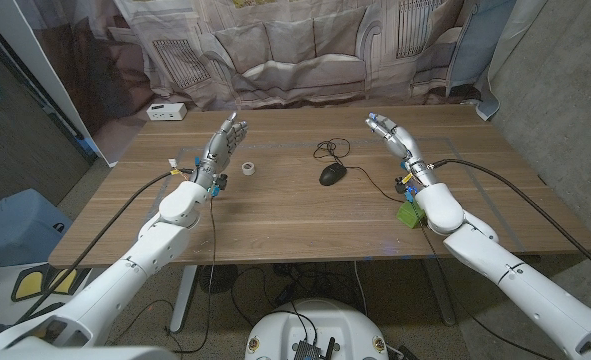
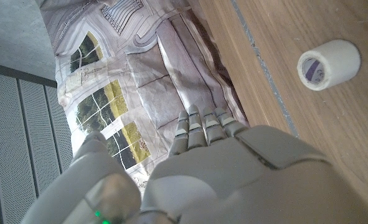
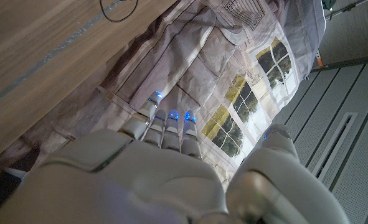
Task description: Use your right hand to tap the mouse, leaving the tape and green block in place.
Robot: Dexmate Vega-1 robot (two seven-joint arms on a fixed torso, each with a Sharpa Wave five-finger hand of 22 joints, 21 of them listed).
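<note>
A black mouse (image 1: pixel 332 174) with a looped cable lies near the middle of the wooden table (image 1: pixel 305 225). A white roll of tape (image 1: pixel 247 168) (image 2: pixel 328 64) stands to its left. A green block (image 1: pixel 410 214) sits near the right forearm, partly hidden by it. My right hand (image 1: pixel 390 134) (image 3: pixel 165 180) hovers open to the right of and beyond the mouse, fingers straight, clear of it. My left hand (image 1: pixel 224 144) (image 2: pixel 233 174) is raised open just left of the tape, holding nothing.
A small white box (image 1: pixel 165 112) stands at the table's far left corner. A printed curtain (image 1: pixel 305 50) hangs behind the table. The mouse cable (image 1: pixel 327 150) (image 3: pixel 118 9) loops behind the mouse. Black arm cables trail over both table sides.
</note>
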